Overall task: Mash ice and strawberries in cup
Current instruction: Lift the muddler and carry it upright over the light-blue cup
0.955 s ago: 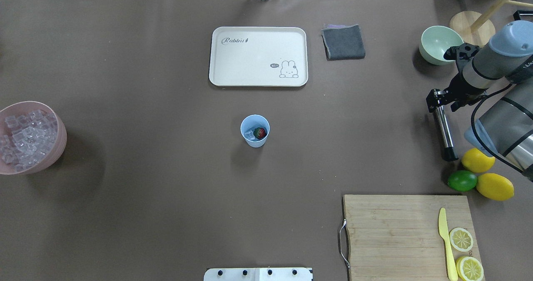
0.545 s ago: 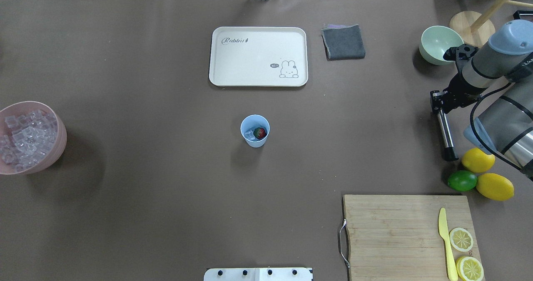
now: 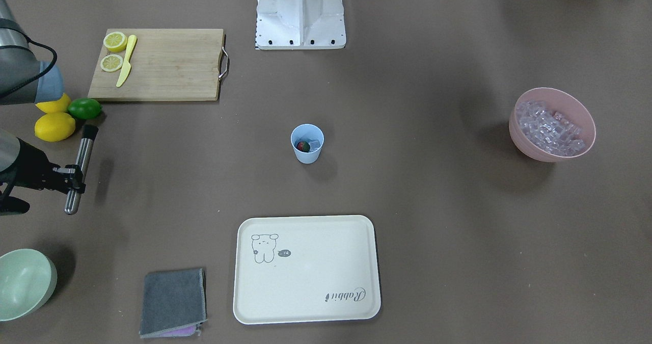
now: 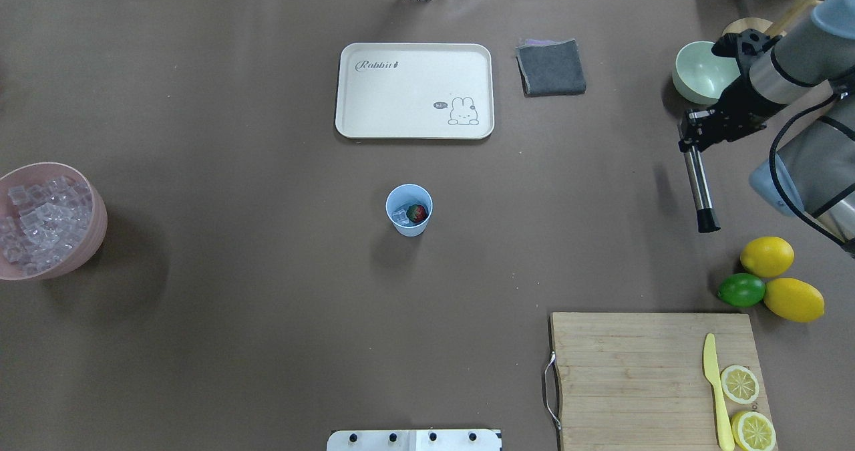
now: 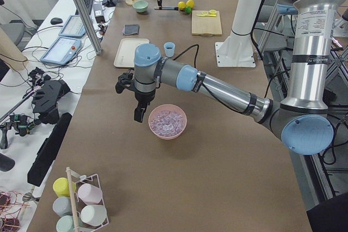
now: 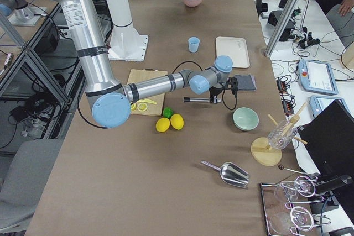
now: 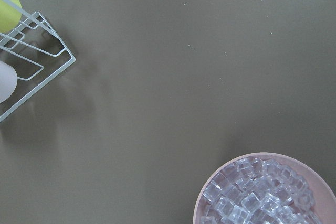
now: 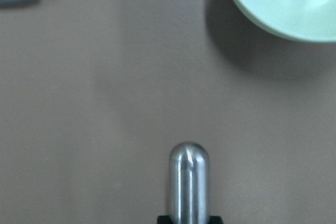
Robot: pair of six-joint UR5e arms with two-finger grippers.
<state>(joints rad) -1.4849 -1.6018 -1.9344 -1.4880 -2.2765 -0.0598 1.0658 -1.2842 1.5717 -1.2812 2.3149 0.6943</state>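
Observation:
The light-blue cup (image 4: 409, 228) stands at mid-table, also in the front view (image 3: 307, 154). Inside it lie one red strawberry (image 4: 418, 213) and a few clear ice cubes (image 4: 400, 216). My right gripper (image 4: 692, 138) is shut around the middle of a steel muddler (image 4: 699, 187) and holds it level above the table, far right of the cup; the right wrist view shows the muddler's rounded steel end (image 8: 189, 182). My left gripper (image 5: 138, 116) hangs beside the pink bowl (image 5: 181, 127); I cannot tell whether it is open.
The pink bowl (image 4: 100, 227) of ice sits at the left edge. A cream tray (image 4: 414, 90), grey cloth (image 4: 551, 67) and pale green bowl (image 4: 701, 70) lie beyond. Lemons (image 4: 767, 256), a lime (image 4: 741, 290) and a cutting board (image 4: 634, 371) sit at front right.
My right gripper has lifted the muddler off the table and carried it away from the lemons, toward the far side. The cup has not moved.

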